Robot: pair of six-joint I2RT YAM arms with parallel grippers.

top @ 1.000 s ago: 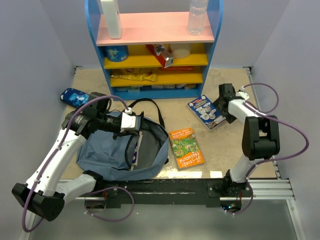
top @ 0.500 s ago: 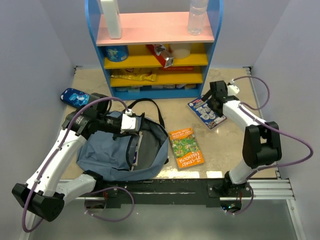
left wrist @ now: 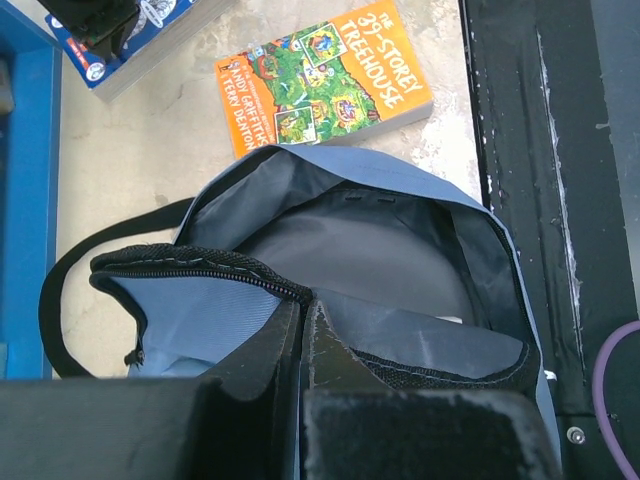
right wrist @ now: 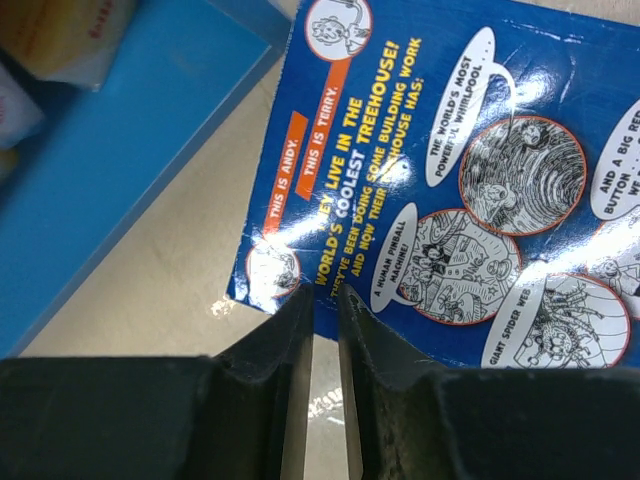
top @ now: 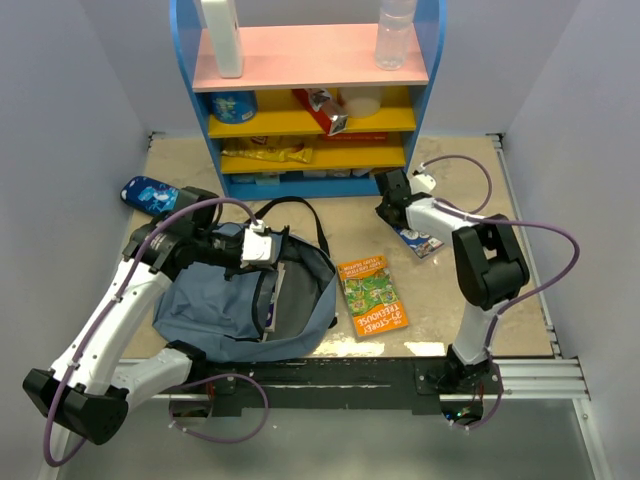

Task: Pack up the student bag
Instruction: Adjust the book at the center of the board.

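1. Right arm has swung toward 9 o'clock since the earlier frames. The right gripper (top: 392, 190) now sits over the 11 o'clock corner of the blue book (top: 421, 239), close to the shelf base. Left arm, bag and orange book have not shifted.
2. Table (top: 440, 300): beige top. Its near edge is covered by the black arm rail.
3. Shelf unit (top: 300, 55) at 12 o'clock: its top is cut off by the frame. A white container (top: 222, 40) and a clear bottle (top: 394, 38) on the pink board both lose their tops. Items on the yellow shelves are too small to name.
4. Student bag (top: 200, 305) lies at 8 o'clock, with its mouth open toward 3 o'clock. The wrist view shows dark lining (left wrist: 370, 250), and the inside is partly hidden by the near flap. A black strap loops out toward 12 o'clock.
5. Left gripper (top: 270, 250): fingers pressed together, pinching the bag's zippered rim (left wrist: 303, 310) and holding it lifted.
6. Orange book (top: 372, 295) lies flat at 5 o'clock, just beside the bag mouth and apart from it. Its title is readable in the left wrist view (left wrist: 320, 85).
7. Blue book, right wrist view (right wrist: 450, 180): the glossy cover has glare patches, and the right side is cut off.
8. Right gripper up close (right wrist: 322, 295): jaws nearly together with a thin slit between them, tips at the book's edge. Cannot tell whether they pinch it or just rest over it.
9. Blue pouch (top: 148, 192) at 10 o'clock is partly hidden by the left arm.
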